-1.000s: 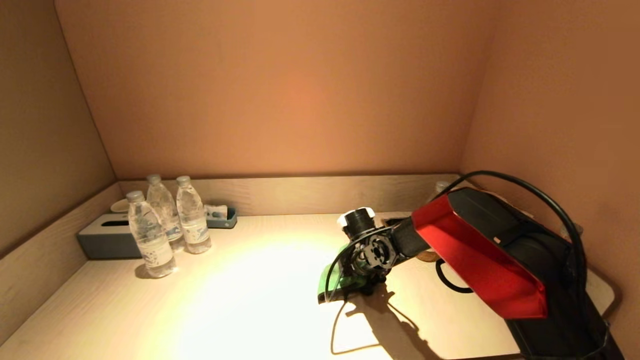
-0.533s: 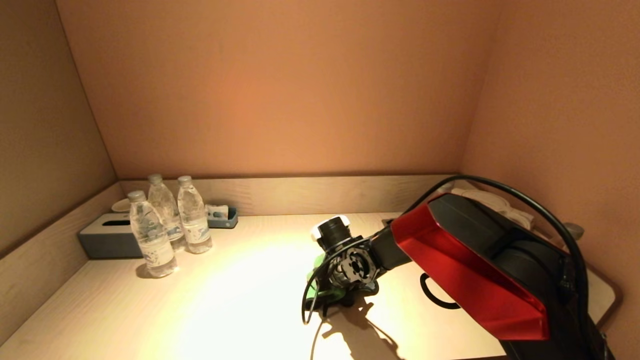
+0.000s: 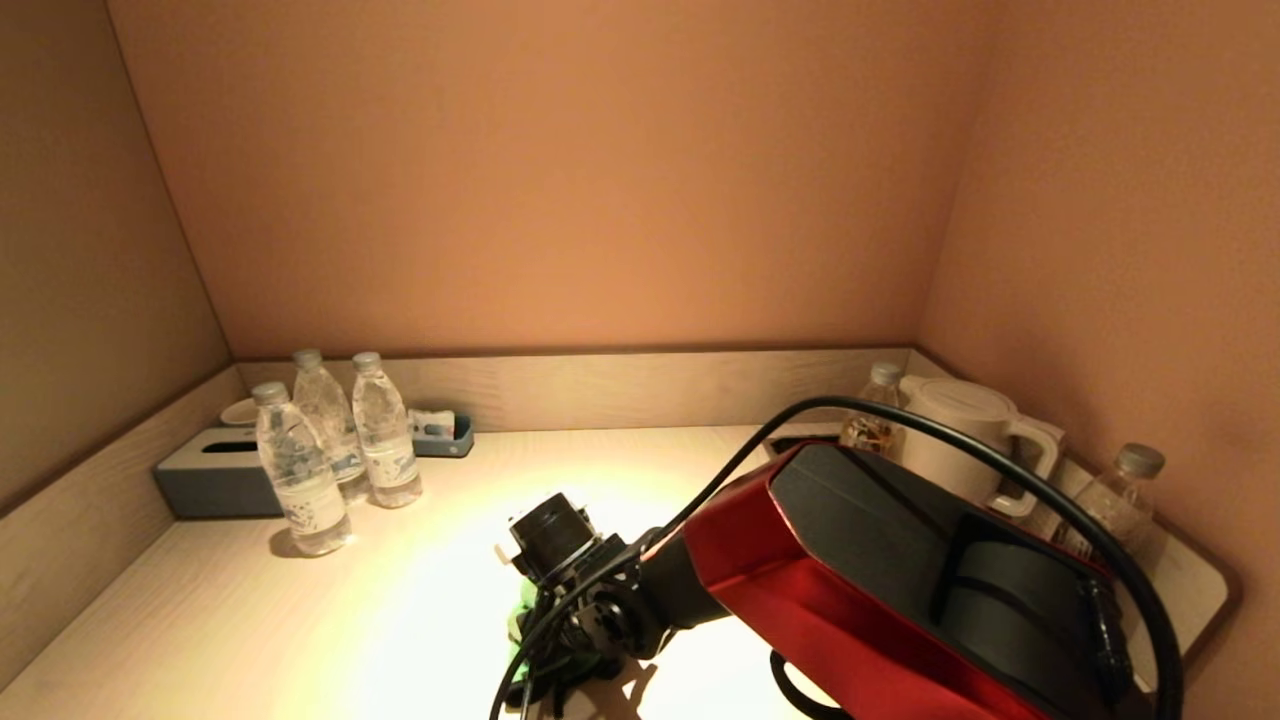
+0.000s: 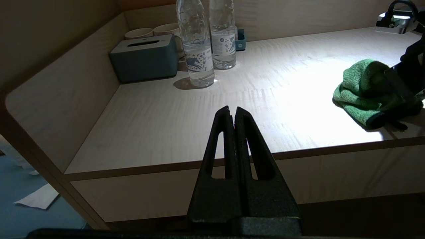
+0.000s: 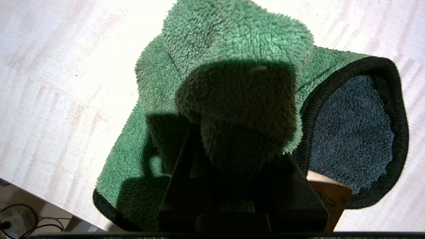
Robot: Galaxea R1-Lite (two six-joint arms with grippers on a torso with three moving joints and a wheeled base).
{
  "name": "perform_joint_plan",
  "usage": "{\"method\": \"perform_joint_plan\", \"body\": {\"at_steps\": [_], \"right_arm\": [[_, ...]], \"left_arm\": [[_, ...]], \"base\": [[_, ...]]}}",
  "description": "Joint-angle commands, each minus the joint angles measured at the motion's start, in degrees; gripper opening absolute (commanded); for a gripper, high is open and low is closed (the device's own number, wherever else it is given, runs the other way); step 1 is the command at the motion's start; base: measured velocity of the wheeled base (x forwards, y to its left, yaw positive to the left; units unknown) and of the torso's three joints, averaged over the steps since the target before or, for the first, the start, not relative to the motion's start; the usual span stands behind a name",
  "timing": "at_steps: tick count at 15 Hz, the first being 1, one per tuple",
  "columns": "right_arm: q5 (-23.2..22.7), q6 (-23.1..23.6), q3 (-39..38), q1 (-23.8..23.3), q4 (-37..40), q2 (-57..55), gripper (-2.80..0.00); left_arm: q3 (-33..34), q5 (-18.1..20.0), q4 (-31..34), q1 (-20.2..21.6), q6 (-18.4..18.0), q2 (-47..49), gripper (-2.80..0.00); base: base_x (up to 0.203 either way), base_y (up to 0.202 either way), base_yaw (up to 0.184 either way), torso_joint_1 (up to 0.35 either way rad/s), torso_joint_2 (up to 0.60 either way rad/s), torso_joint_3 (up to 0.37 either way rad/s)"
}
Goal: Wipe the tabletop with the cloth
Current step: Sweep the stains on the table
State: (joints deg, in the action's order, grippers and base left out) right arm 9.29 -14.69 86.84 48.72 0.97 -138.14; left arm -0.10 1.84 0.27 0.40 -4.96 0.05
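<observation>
A green fleece cloth [image 5: 232, 59] with a dark edge and a blue-grey underside lies bunched on the pale wooden tabletop [image 3: 420, 620], close to its front edge. My right gripper [image 5: 235, 146] is shut on the cloth and presses it onto the table; cloth bulges between the fingers and hides the tips. In the head view the cloth [image 3: 522, 622] peeks out beside the right wrist. In the left wrist view the cloth [image 4: 360, 88] lies at the right. My left gripper [image 4: 231, 111] is shut and empty, parked above tabletop level, at the table's front edge.
Three water bottles [image 3: 330, 440] and a blue-grey tissue box [image 3: 215, 480] stand at the back left, with cups [image 4: 149, 31] and a small tray [image 3: 440, 432] behind. A white kettle [image 3: 965, 425] and bottles [image 3: 1120, 495] stand at the back right. Low wooden walls [image 3: 620, 385] border the table.
My right gripper has dragged the cloth leftward and toward the front edge of the table. The kettle and bottles at the back right have come into view.
</observation>
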Motion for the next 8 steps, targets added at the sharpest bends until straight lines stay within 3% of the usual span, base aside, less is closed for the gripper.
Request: {"method": "perform_joint_plan", "body": {"at_steps": [1, 5, 8], "right_arm": [[0.1, -0.1, -0.6, 2.1, -0.1, 0.4, -2.80], [1.0, -0.5, -1.9, 1.2, -0.2, 0.7, -2.80], [1.0, -0.5, -2.0, -2.8, -0.2, 0.8, -2.80]], "left_arm": [[0.0, 0.0, 0.0, -0.1, 0.0, 0.0, -2.80], [0.0, 0.0, 0.0, 0.0, 0.0, 0.0, -2.80], [0.0, 0.0, 0.0, 0.0, -0.1, 0.0, -2.80]], "base": [[0.000, 0.000, 0.000, 0.000, 0.00, 0.000], [0.000, 0.000, 0.000, 0.000, 0.00, 0.000], [0.000, 0.000, 0.000, 0.000, 0.00, 0.000]]}}
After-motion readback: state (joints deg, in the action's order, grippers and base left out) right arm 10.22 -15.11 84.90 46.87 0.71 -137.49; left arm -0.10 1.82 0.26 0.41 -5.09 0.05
